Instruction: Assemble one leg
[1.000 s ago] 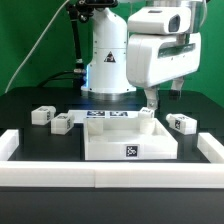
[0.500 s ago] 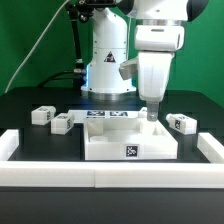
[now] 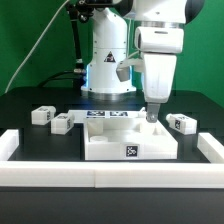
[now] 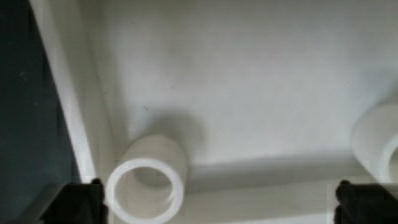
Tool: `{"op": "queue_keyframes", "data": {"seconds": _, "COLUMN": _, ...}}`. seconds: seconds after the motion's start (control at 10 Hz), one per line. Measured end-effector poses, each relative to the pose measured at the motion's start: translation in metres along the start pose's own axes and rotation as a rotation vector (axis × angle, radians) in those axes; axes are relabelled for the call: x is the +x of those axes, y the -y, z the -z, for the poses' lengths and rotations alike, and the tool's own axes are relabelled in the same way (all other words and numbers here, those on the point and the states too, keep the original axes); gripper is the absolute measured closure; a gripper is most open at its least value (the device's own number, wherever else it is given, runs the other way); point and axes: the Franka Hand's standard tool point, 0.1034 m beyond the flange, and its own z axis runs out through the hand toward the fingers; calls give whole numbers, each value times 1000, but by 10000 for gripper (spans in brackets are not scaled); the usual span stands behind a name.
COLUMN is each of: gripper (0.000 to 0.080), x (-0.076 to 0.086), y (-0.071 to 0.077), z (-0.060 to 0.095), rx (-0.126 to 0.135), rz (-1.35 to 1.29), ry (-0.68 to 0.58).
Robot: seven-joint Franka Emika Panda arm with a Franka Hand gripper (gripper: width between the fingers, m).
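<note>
The white tabletop [image 3: 110,148] lies in the middle with one tag on its front edge. A leg [image 3: 149,116] stands upright at its back right corner. My gripper [image 3: 151,108] hangs straight down over that leg. In the wrist view the leg's round white end [image 4: 151,185] sits between my fingertips [image 4: 75,205], close to one of them and apart from the other. The gripper [image 4: 222,205] is open and holds nothing. Two more legs [image 3: 42,115] [image 3: 62,122] lie on the exterior view's left, and one leg [image 3: 180,123] lies on its right.
The marker board [image 3: 105,116] lies behind the tabletop, before the robot base [image 3: 108,70]. A low white wall [image 3: 20,142] rings the work area at the sides and front. Another rounded white shape [image 4: 379,150] shows at the edge of the wrist view.
The wrist has turned from facing the exterior camera to sideways. The gripper has come down a little over the upright leg. The loose legs have not moved.
</note>
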Motion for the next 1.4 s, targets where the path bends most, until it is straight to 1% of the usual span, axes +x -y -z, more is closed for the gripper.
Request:
{"op": "queue_keyframes", "data": {"seconds": 0.1, "gripper": 150, "x": -3, "y": 11, "z": -7, "rx": 1, "rz": 78, "ry": -3}}
{"op": "queue_keyframes", "data": {"seconds": 0.2, "gripper": 150, "x": -7, "y": 16, "z": -10, "rx": 10, "rz": 99, "ry": -2}}
{"op": "queue_keyframes", "data": {"seconds": 0.3, "gripper": 150, "x": -13, "y": 18, "z": -11, "rx": 12, "rz": 104, "ry": -3}}
{"op": "queue_keyframes", "data": {"seconds": 0.5, "gripper": 150, "x": -13, "y": 17, "z": -11, "rx": 10, "rz": 96, "ry": -3}}
{"op": "queue_keyframes", "data": {"seconds": 0.7, "gripper": 150, "x": -18, "y": 14, "z": -7, "rx": 14, "rz": 101, "ry": 3}}
{"op": "queue_keyframes", "data": {"seconds": 0.8, "gripper": 150, "x": -19, "y": 19, "z": -9, "rx": 1, "rz": 99, "ry": -4}}
{"op": "queue_keyframes", "data": {"seconds": 0.9, "gripper": 150, "x": -22, "y": 36, "z": -13, "rx": -1, "rz": 99, "ry": -12}}
{"op": "queue_keyframes", "data": {"seconds": 1.0, "gripper": 150, "x": -23, "y": 49, "z": -15, "rx": 10, "rz": 98, "ry": -14}}
{"op": "queue_keyframes", "data": {"seconds": 1.1, "gripper": 150, "x": -23, "y": 57, "z": -17, "rx": 7, "rz": 98, "ry": -18}}
{"op": "queue_keyframes", "data": {"seconds": 1.2, "gripper": 150, "x": -23, "y": 64, "z": -20, "rx": 13, "rz": 98, "ry": -21}}
{"op": "queue_keyframes", "data": {"seconds": 1.4, "gripper": 150, "x": -23, "y": 74, "z": -30, "rx": 25, "rz": 95, "ry": -27}}
